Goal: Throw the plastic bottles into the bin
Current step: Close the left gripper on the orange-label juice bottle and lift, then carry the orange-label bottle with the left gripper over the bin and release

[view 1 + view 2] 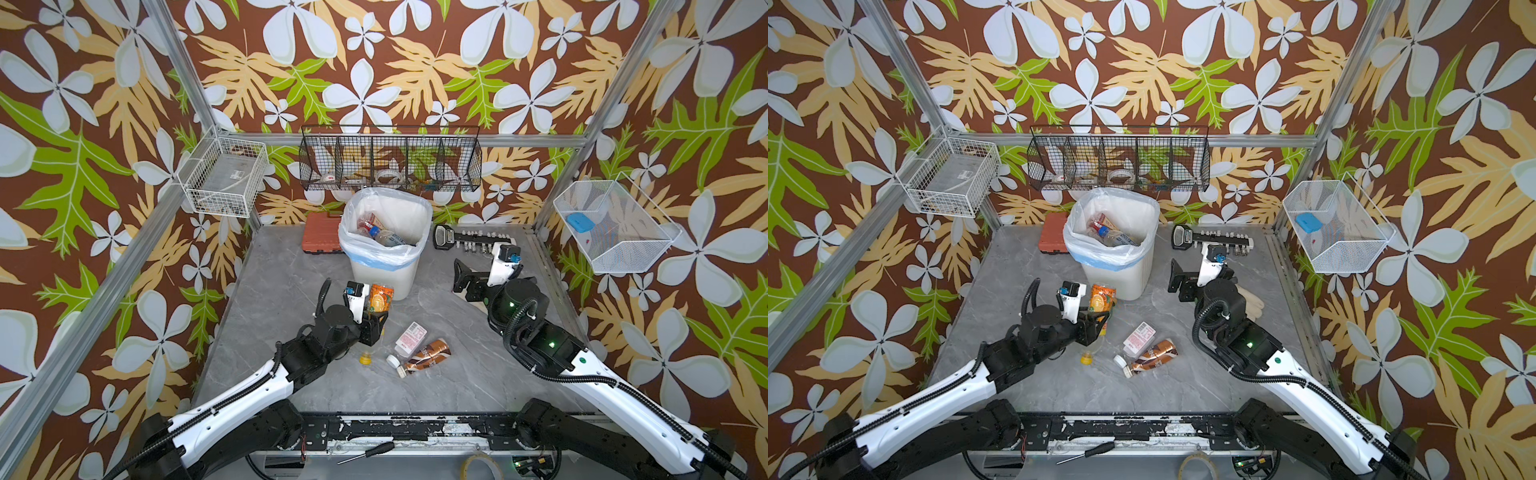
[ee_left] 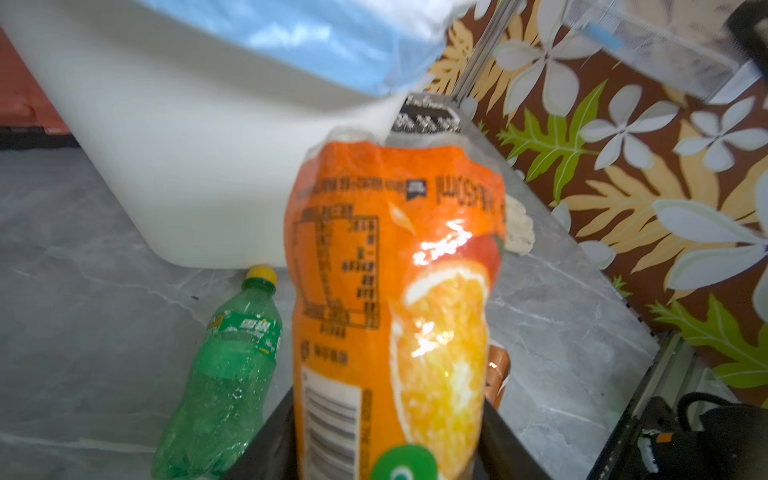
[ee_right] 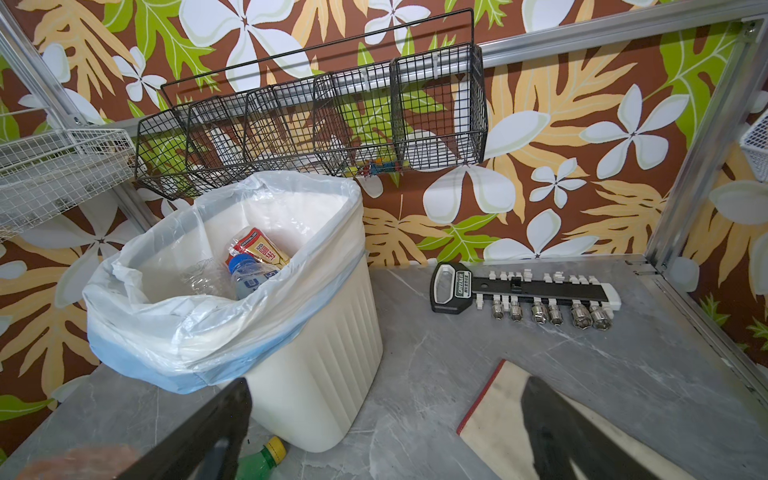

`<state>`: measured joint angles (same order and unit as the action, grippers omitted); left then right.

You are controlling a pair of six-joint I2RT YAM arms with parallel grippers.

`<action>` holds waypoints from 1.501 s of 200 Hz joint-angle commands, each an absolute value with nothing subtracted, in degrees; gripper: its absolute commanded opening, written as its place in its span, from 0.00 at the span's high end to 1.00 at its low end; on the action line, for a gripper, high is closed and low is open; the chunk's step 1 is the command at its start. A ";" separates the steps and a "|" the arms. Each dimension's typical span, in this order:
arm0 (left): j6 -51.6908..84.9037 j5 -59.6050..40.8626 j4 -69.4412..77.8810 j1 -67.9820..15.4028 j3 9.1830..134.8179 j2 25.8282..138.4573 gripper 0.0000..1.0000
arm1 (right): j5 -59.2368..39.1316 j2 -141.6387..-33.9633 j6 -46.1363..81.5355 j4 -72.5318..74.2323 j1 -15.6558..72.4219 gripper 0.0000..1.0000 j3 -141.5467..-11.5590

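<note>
My left gripper (image 1: pixel 374 318) (image 2: pixel 386 449) is shut on an orange-labelled plastic bottle (image 1: pixel 380 297) (image 2: pixel 390 291). It holds the bottle base-up, off the table, just in front of the white bagged bin (image 1: pixel 386 278) (image 2: pixel 208 166). The bottle's yellow cap (image 1: pixel 365 358) hangs below the jaws. A green bottle (image 2: pixel 232 365) (image 3: pixel 266 457) lies at the bin's foot, hidden in both top views. A pink-labelled bottle (image 1: pixel 409 338) and a brown-labelled one (image 1: pixel 428 355) lie mid-table. Several bottles (image 1: pixel 378 232) sit inside the bin. My right gripper (image 1: pixel 478 262) (image 3: pixel 386 419) hovers open and empty to the right of the bin.
A beige glove (image 3: pixel 498 424) lies under the right gripper. A socket rail (image 1: pixel 473 239) and an orange case (image 1: pixel 322 239) flank the bin at the back. Wire baskets (image 1: pixel 390 160) hang on the walls. A screwdriver (image 1: pixel 365 453) lies past the front edge.
</note>
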<state>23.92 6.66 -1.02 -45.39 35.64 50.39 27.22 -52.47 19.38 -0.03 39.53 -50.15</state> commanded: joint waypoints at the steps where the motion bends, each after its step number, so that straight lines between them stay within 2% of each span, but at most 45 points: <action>1: 24.63 7.41 3.66 -45.26 37.22 46.96 0.45 | 27.81 -52.29 19.80 1.09 39.55 0.00 -50.27; 28: 23.11 7.17 7.93 -45.18 41.14 46.12 0.43 | 27.73 -51.78 20.21 1.56 39.54 0.00 -49.59; 61: 21.93 6.91 11.78 -43.44 50.91 52.61 0.43 | 27.55 -52.47 19.69 0.37 39.54 0.00 -50.96; 125: 26.10 0.64 18.19 -33.58 72.16 72.13 0.43 | 27.83 -50.86 20.95 -1.68 39.55 0.00 -50.12; 172: 37.23 -4.91 22.49 -27.29 84.15 87.05 0.44 | 28.09 -49.96 21.18 -2.74 39.55 0.00 -50.30; 204: 39.95 -5.52 19.90 -25.36 89.42 94.49 0.45 | 28.69 -49.41 21.09 -3.32 39.54 0.00 -50.21; 271: 40.85 -5.45 18.31 -24.63 90.79 99.10 0.45 | 30.05 -49.09 20.32 -3.52 39.55 0.00 -49.92; 279: 41.09 -5.32 17.92 -24.53 90.70 99.27 0.42 | 30.31 -49.28 20.01 -3.38 39.50 0.00 -50.09; 287: 41.34 -4.93 17.08 -24.37 90.70 99.25 0.36 | 30.35 -49.53 19.67 -3.44 39.55 0.00 -50.46; 300: 41.93 -3.93 15.54 -23.94 90.34 99.06 0.16 | 30.32 -50.00 19.21 -3.94 39.52 0.00 -51.14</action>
<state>40.45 -4.97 16.86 -24.62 90.32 99.24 29.12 -49.45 20.40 -3.97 39.53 -50.02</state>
